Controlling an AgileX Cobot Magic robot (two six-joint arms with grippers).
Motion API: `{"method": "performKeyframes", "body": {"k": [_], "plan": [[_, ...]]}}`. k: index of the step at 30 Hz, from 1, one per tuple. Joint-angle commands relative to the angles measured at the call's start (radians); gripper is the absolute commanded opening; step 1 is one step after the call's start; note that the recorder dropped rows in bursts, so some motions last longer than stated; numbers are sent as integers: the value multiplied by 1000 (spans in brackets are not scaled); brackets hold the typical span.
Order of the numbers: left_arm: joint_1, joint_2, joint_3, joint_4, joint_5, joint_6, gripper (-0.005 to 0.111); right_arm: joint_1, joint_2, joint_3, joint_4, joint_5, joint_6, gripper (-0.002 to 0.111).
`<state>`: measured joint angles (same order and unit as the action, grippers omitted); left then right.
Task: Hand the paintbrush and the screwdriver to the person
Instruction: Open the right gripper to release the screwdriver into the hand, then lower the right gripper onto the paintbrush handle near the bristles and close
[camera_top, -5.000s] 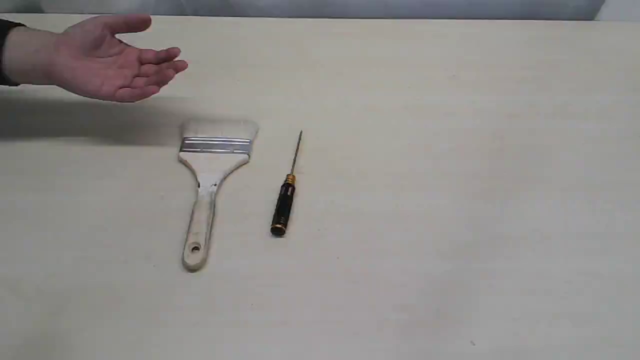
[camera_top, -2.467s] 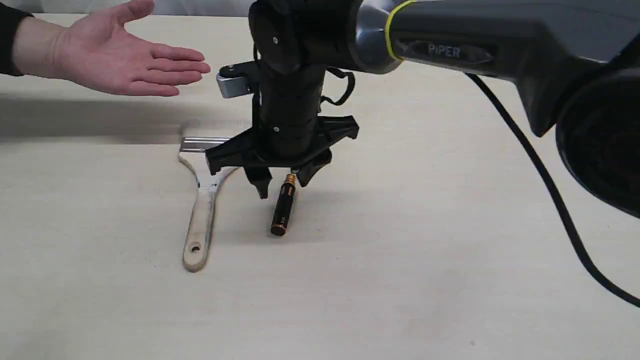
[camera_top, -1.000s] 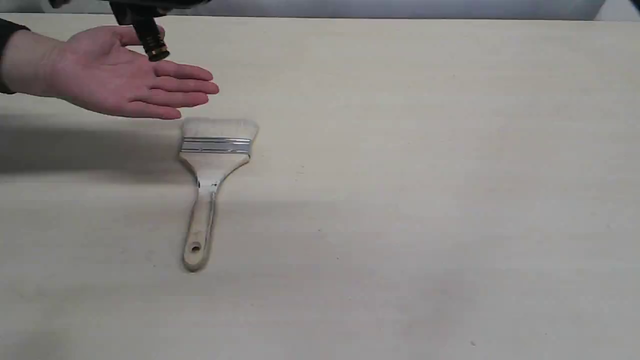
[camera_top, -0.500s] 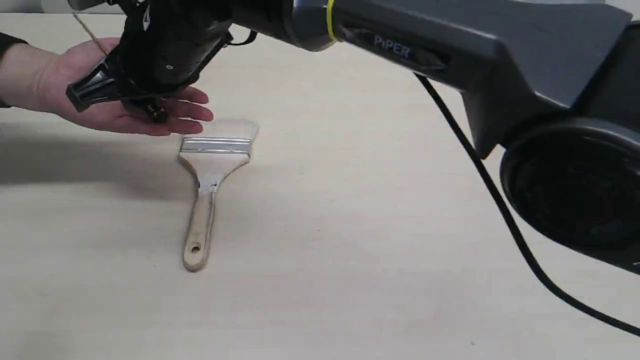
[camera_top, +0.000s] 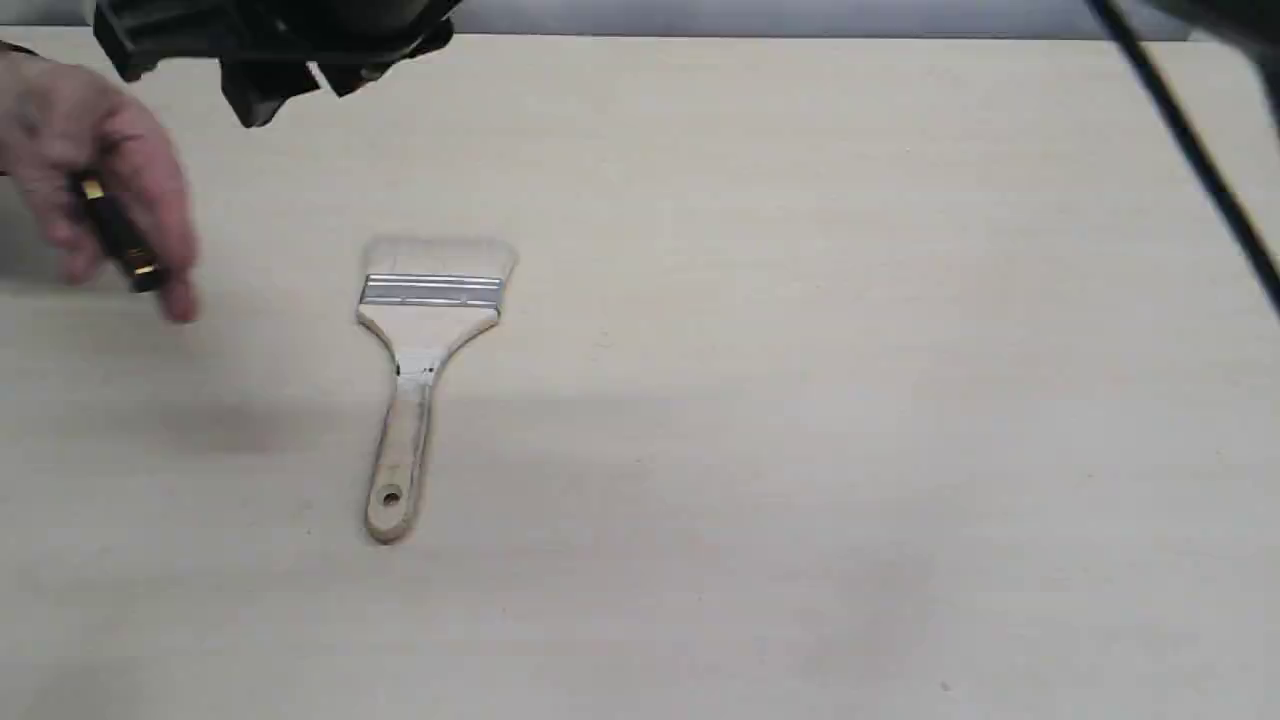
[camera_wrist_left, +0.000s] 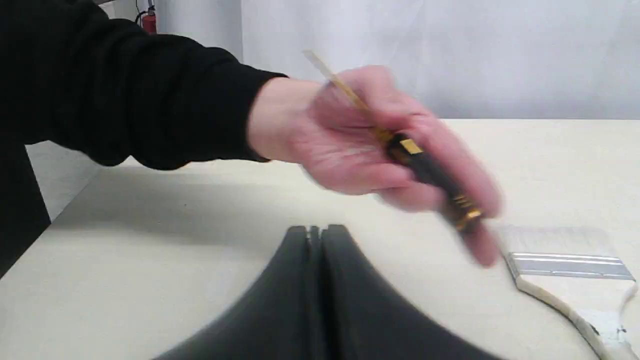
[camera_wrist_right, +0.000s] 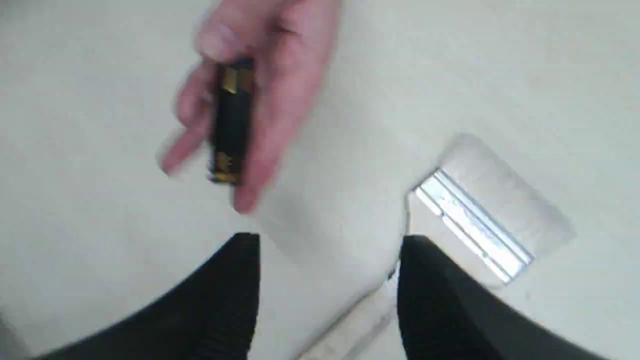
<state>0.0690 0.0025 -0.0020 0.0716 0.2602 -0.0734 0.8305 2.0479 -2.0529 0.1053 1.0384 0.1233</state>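
The person's hand (camera_top: 100, 150) at the far left is closed around the screwdriver (camera_top: 120, 240), whose black handle and gold ring show between the fingers. My right gripper (camera_top: 300, 90) hangs open and empty above the table's far edge, up and to the right of that hand. In the right wrist view its fingers (camera_wrist_right: 235, 270) stand wide apart, with the screwdriver (camera_wrist_right: 231, 130) in the hand beyond them. The paintbrush (camera_top: 425, 330) lies flat on the table, bristles away, handle toward the front. My left gripper (camera_wrist_left: 315, 235) is shut on nothing, held well above the table, away from the hand (camera_wrist_left: 340, 150).
The pale table (camera_top: 850, 450) stretches bare to the right and front of the brush. A black cable (camera_top: 1190, 150) of the right arm crosses the upper right corner. The person's dark sleeve (camera_wrist_left: 125, 95) reaches in from the left.
My right gripper has let go of the screwdriver and risen off the palm. The hand has closed on the screwdriver and drawn back to the left. The paintbrush has not moved.
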Motion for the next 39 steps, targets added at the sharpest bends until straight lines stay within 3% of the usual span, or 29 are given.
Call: {"method": "performKeyframes", "body": {"k": [1, 10, 18, 39], "plan": [[-6, -2, 2, -2, -10, -2, 0, -3, -60, -6, -73, 122, 85, 46], [-6, -2, 2, -2, -10, -2, 0, -3, -37, -6, -105, 183, 212, 46], [-6, -2, 2, -5, -10, -2, 0, -3, 119, -6, -88, 183, 236, 46], [-6, -2, 2, -3, -10, -2, 0, -3, 377, -6, -38, 39, 303, 47]]}}
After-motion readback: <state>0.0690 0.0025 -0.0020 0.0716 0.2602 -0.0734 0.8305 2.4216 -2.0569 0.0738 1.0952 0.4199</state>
